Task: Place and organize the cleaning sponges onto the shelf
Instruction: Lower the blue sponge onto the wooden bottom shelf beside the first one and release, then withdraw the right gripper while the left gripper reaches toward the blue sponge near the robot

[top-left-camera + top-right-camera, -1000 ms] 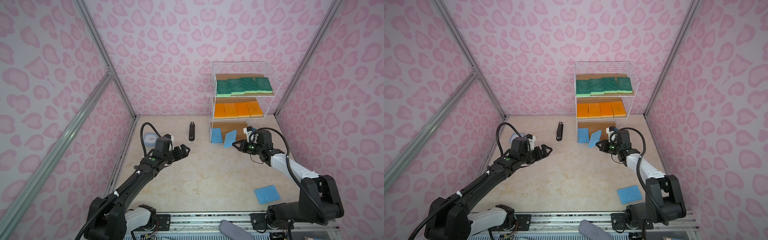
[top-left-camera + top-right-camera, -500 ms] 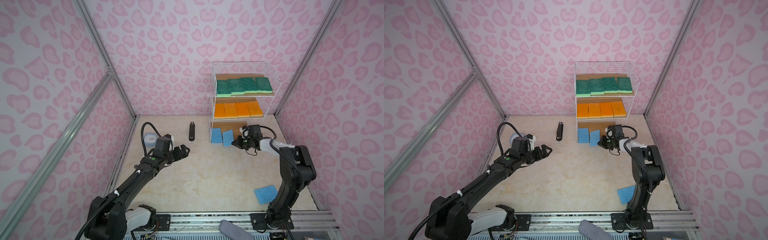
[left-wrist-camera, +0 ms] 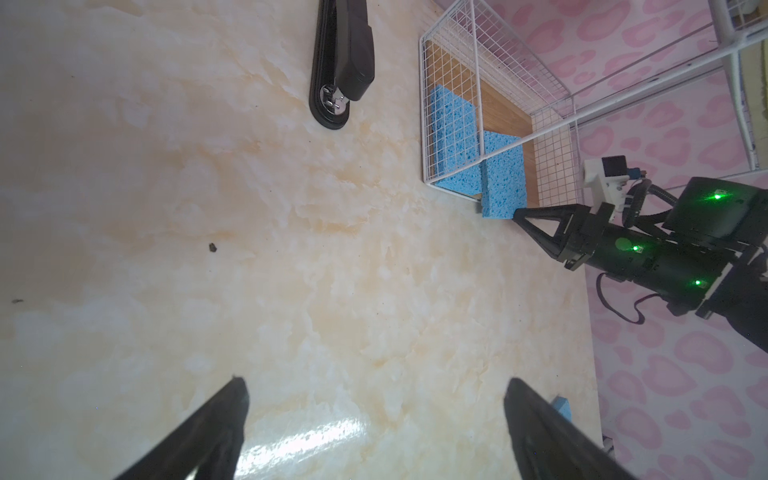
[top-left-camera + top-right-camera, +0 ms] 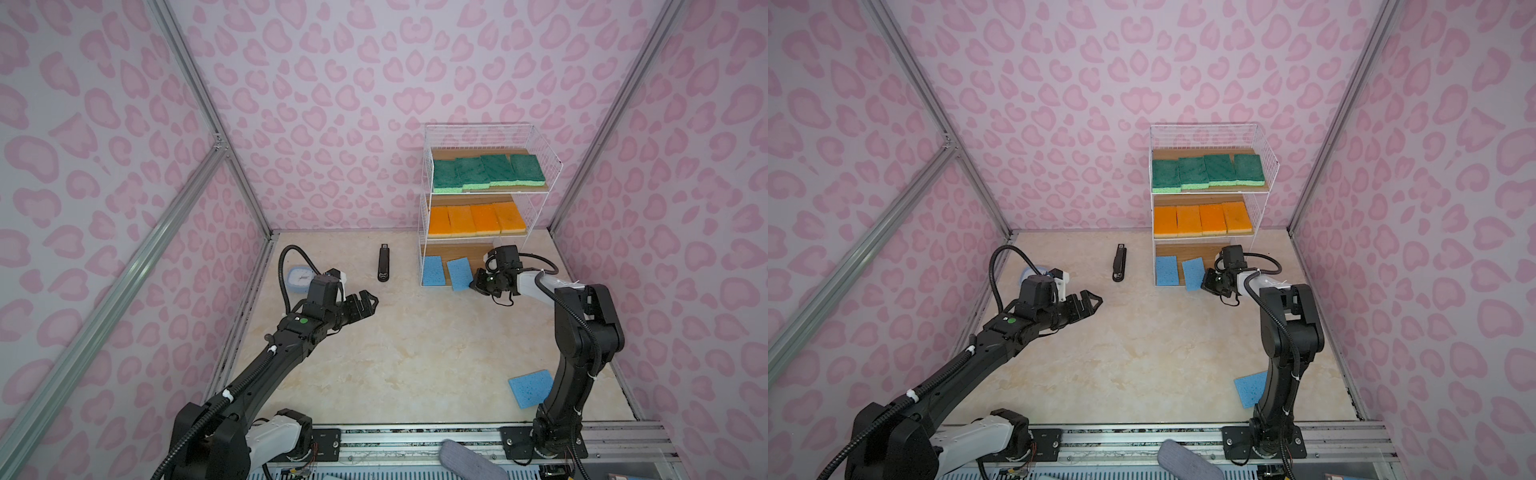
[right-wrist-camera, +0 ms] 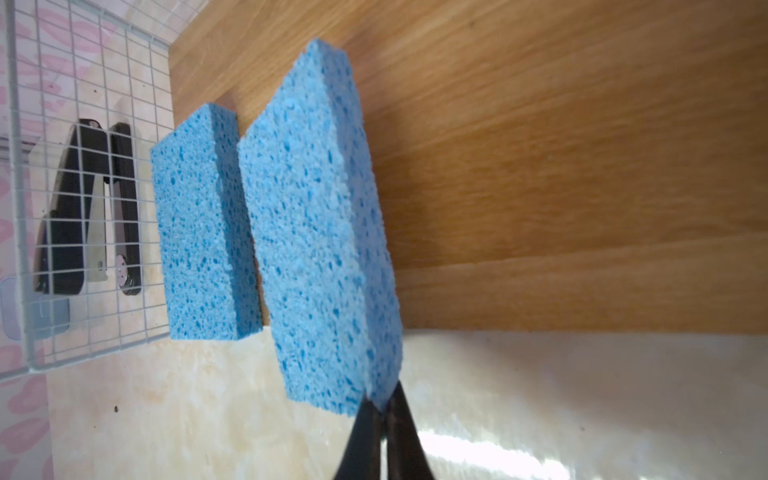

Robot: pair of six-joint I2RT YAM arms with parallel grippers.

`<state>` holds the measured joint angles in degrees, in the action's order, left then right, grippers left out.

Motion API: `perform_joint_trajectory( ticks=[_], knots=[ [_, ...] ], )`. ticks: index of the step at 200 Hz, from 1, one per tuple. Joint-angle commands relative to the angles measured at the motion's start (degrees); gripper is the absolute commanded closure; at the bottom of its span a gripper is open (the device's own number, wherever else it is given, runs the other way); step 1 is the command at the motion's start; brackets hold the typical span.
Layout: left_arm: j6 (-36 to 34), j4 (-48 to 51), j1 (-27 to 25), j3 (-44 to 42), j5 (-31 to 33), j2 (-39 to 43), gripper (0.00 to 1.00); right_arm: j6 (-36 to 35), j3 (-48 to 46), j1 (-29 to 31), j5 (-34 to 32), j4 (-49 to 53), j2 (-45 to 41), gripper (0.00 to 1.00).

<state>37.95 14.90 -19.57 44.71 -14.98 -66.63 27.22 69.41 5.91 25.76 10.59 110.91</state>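
Porous blue, the tilted sponge (image 5: 320, 232) lies partly on the bottom board (image 5: 540, 166) of the shelf (image 4: 424, 199), beside a second sponge (image 5: 203, 224). The closed right hand (image 5: 384, 409) seems to pinch its corner. The left hand (image 3: 375, 379) gapes above the desk (image 4: 395, 353), where a third sponge (image 4: 530, 388) lies.

There are four green sponges (image 4: 488, 170), four orange sponges (image 4: 476, 219), three blue sponges (image 4: 432, 270), one stapler (image 4: 383, 268), one clock (image 4: 300, 277), one shelf (image 4: 457, 250).

Black stapler (image 4: 384, 269), small blue clock (image 4: 299, 278)
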Motion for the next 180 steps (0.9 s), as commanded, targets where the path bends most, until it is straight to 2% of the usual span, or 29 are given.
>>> perform_joint_trajectory(
  ticks=[1,31,93,118,145,180],
  knots=[
    [-0.7,0.4,0.1,0.3,0.7,0.4,0.03,-0.3,0.8,0.0,1.1,-2.2,1.0,0.92],
    [-0.6,0.8,0.1,0.2,0.7,0.8,0.03,1.6,0.0,0.1,3.8,-7.1,1.1,0.92],
    [-0.9,1.9,0.1,-0.5,1.4,2.5,0.03,4.0,2.1,0.2,5.3,-10.2,4.8,0.92],
    [-1.0,2.2,0.1,-0.5,1.5,2.7,0.03,4.2,3.5,0.3,5.3,-10.0,6.1,0.89],
    [-1.3,2.4,0.0,-0.6,1.9,2.9,0.03,4.2,4.4,0.2,4.9,-9.6,6.3,0.81],
    [-1.5,2.5,0.1,-0.4,1.8,2.9,0.03,4.1,3.7,0.2,4.4,-9.5,4.8,0.56]
  ],
)
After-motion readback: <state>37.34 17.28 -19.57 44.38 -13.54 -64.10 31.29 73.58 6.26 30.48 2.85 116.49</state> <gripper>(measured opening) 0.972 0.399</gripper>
